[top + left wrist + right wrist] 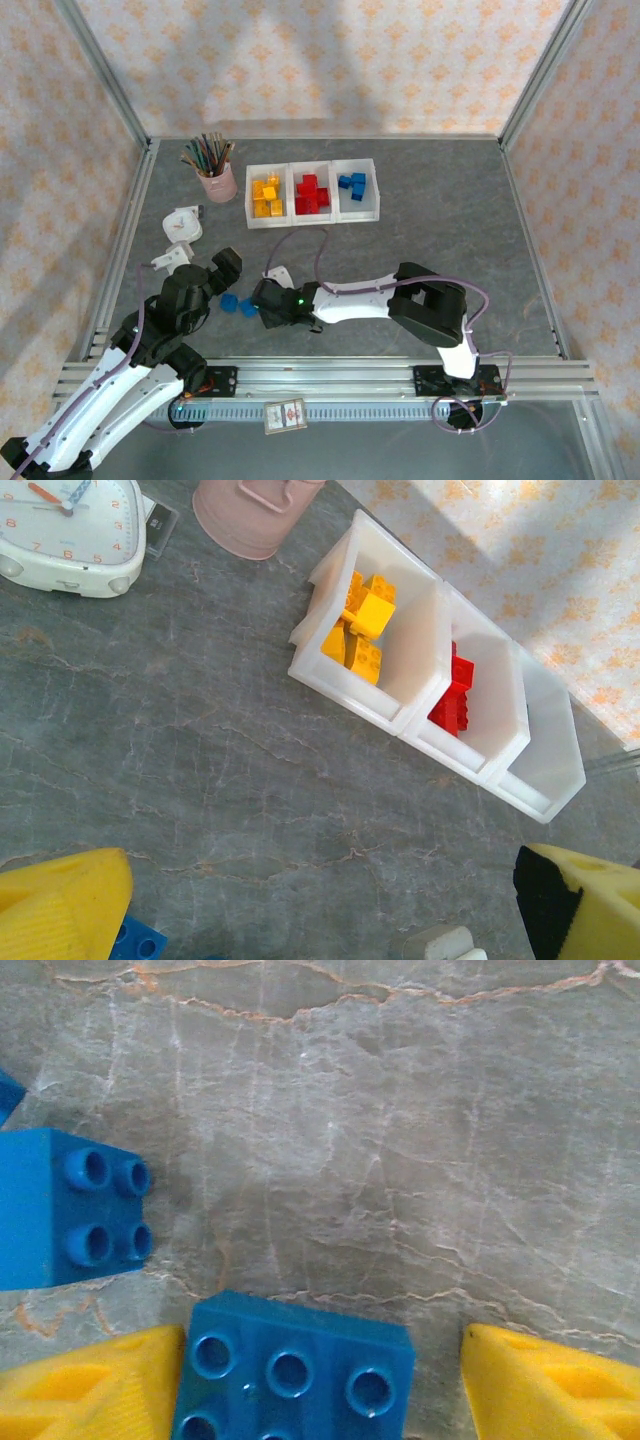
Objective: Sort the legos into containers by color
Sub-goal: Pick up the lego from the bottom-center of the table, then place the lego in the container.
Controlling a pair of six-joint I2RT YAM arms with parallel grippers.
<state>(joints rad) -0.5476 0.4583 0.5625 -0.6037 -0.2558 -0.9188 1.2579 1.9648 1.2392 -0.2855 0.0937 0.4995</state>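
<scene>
The containers (312,219) stand in a row at the back: yellow legos (265,197) in the left bin, red (311,195) in the middle, blue (352,184) in the right. Three blue legos lie near the front, two (229,303) loose and one (247,307) at my right gripper (262,300). In the right wrist view that blue lego (295,1370) sits between the open fingers of my right gripper (320,1380). The left pad (90,1385) touches it; the right pad (550,1385) stands apart. My left gripper (320,920) hangs open over bare table.
A pink cup of pencils (216,180) and a white clock (182,222) stand left of the bins. Two more blue legos lie just left of the right gripper. Metal rails border the table's edges.
</scene>
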